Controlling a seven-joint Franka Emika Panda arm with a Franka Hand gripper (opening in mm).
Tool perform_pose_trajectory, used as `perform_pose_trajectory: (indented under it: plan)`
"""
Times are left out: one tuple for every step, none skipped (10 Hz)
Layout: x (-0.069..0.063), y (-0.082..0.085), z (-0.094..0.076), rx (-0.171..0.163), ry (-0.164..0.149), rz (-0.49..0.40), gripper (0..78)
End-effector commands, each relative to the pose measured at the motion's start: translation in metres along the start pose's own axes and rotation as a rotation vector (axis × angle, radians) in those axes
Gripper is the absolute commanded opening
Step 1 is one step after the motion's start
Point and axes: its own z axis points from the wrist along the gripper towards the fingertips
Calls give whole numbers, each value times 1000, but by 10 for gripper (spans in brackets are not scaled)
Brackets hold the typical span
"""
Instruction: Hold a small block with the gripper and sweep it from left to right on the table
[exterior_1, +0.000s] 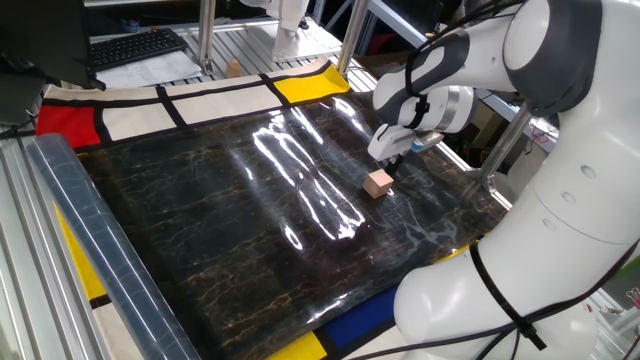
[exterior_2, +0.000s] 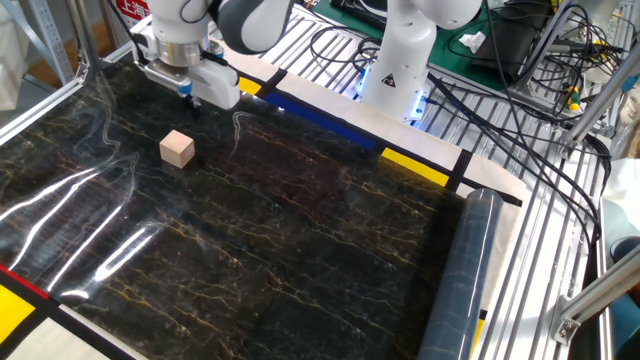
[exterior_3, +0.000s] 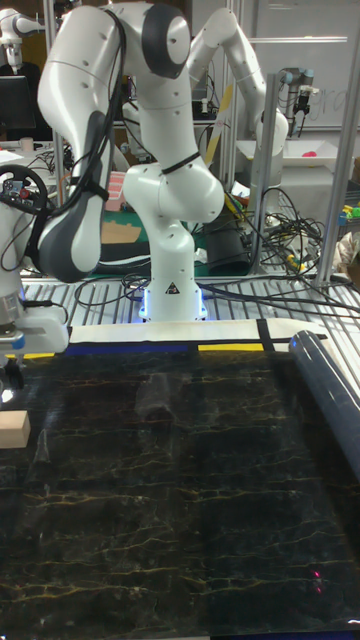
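From one fixed view, the bench (exterior_1: 200, 240) wears a glossy black sheet veined in brown like marble, with long white streaks of glare across it. Flat panels in red, white, yellow and blue edge the sheet. A small tan wooden cube, the small block (exterior_1: 378, 183), sits on the sheet with plain, matte faces. The end effector (exterior_1: 391, 158) hangs just above and behind it, dark narrow fingers under a white-grey housing, apart from the cube. The smooth, rounded white arm (exterior_1: 540, 110) curves in from the right. A clear rolled sheet (exterior_1: 90, 240) lies along the left edge.

From the other fixed view, the block (exterior_2: 177, 149) rests alone on the dark surface, sharp-edged and pale. The end effector (exterior_2: 190, 97) is near it toward the back edge, not touching it. Its fingers look close together and are pressed shut. The bench's (exterior_2: 300, 230) veins show gold here.

In the tall fixed view, the block (exterior_3: 14, 430) lies at the left edge of the frame. The end effector (exterior_3: 8, 375) is above it, mostly cut off. The bench (exterior_3: 200, 500) stretches dark and shiny before the robot's white base (exterior_3: 172, 285).
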Motion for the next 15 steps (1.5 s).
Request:
perform_pose_trajectory:
  plan:
    - [-16,-14,1,1,-1,20,0]
    - [-18,-16,6,3,-2,24,0]
    - [-19,-18,12,3,-6,24,0]
    - [-17,-23,24,2,-9,17,0]
    - [-16,-28,29,3,-3,7,0]
    - [-15,-31,32,1,-3,8,0]
    - [-14,-34,36,-6,-5,7,0]
    - [-14,-34,37,-7,-5,7,0]
    - [-16,-30,35,-13,-4,3,0]
    - [-16,-27,35,-12,-4,11,0]
    - [-17,-24,36,-12,-5,16,0]
    - [-17,-23,37,-10,-5,16,0]
    - [-17,-23,39,-6,-5,22,0]
    - [-17,-25,41,-6,-5,25,0]
    - [-18,-26,43,-7,-5,23,0]
